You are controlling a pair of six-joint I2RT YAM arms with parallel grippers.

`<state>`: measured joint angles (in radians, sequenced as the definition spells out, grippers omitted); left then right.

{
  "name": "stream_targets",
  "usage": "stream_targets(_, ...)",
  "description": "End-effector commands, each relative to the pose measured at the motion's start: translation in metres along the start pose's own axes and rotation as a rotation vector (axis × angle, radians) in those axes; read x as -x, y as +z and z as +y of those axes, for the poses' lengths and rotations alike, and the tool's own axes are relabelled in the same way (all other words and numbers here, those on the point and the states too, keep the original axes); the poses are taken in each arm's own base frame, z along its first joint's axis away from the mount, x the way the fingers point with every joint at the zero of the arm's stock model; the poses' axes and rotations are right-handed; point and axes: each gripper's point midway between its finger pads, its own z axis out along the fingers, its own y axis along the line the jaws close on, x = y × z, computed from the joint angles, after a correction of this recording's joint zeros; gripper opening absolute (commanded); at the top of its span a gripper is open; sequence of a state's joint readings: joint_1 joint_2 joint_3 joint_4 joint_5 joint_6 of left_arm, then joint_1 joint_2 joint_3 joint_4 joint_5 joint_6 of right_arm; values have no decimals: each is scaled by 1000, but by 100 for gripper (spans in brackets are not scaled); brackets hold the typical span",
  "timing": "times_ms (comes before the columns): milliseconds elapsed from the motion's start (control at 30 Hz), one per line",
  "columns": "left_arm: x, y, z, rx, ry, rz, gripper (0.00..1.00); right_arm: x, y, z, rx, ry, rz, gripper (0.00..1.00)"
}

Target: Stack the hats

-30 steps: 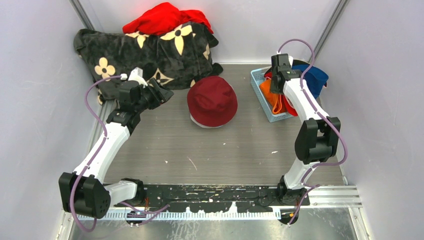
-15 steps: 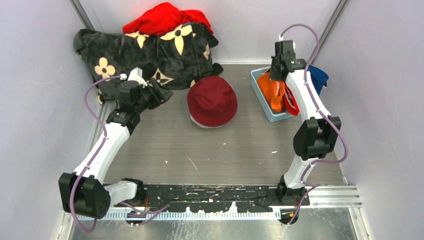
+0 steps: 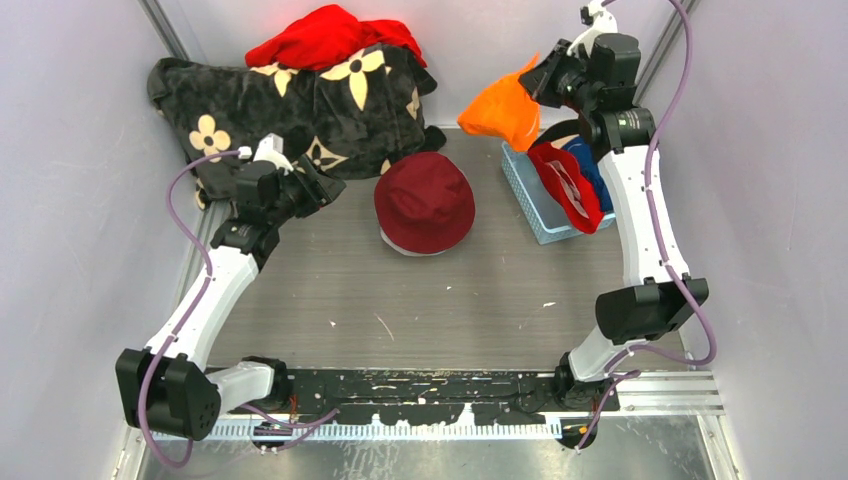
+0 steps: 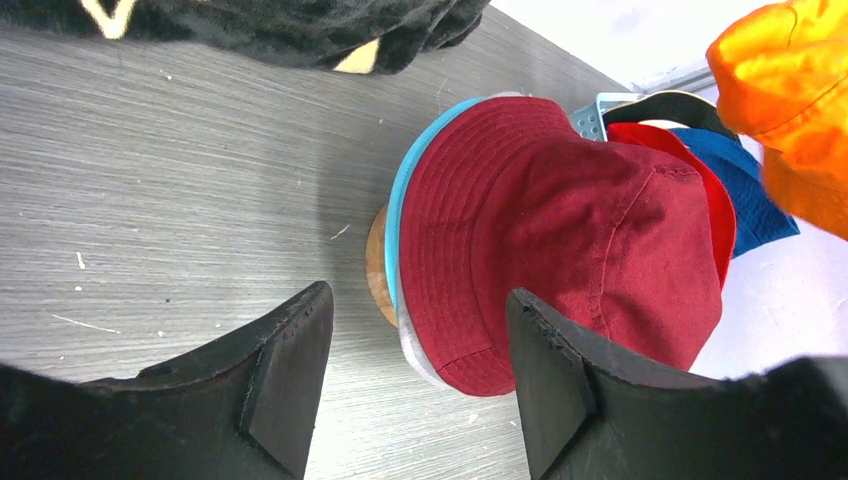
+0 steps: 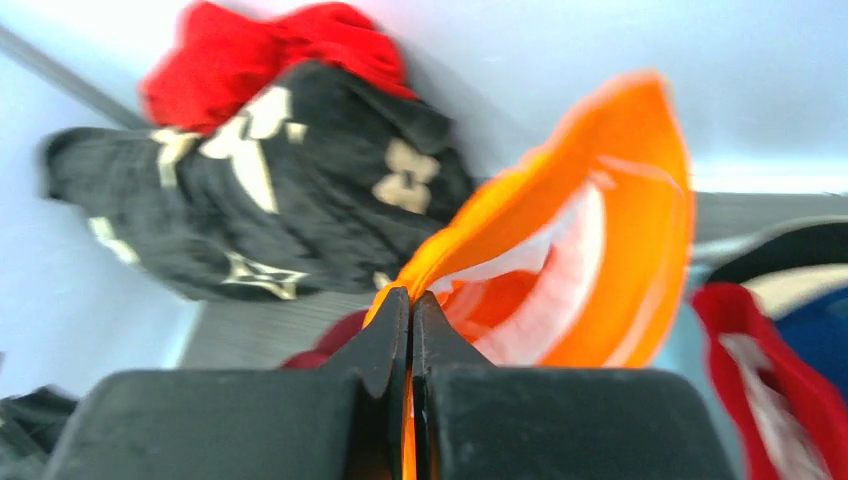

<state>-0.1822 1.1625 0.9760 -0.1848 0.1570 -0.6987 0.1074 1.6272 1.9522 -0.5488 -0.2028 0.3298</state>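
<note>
The orange hat (image 3: 500,108) is glowing at upper right; the maroon hat (image 3: 425,200) mid-frame is showing a teal brim (image 4: 393,240) beneath; the black blanket (image 3: 290,105) is displaying cream flowers.

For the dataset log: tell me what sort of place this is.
Probably a robot test cell, not a home: plain grey walls boxing in the table, two arms bolted to a metal rail, and a basket of hats.

Two white-and-black arms on a black base plate.
Left arm (image 3: 205,298) and right arm (image 3: 645,215): white link shells, black joint housings, each trailed by a looping purple cable (image 3: 175,195). The fingers (image 4: 285,380) are matte black wedges with flat inner faces. The base plate (image 3: 420,385) is black with white scuffs.
</note>
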Motion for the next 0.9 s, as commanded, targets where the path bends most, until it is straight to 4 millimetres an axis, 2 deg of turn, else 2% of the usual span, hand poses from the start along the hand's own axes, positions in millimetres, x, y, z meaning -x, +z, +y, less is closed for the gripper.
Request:
stream_targets(0,27,-14,-22,-60,21,-90,64,42,-15,75,359,70,-114,1)
stream_targets(200,27,-17,-21,-56,22,-96,64,45,-21,128,621,119,-134,1)
stream_targets(367,29,-22,-22,-57,26,-107,64,47,-21,165,749,127,-171,1)
stream_targets(733,41,-42,-32,-70,41,-149,64,47,-3,236,997,151,-275,1)
stream_targets(867,48,-51,-33,-59,59,-174,65,40,7,261,1091,174,-263,1)
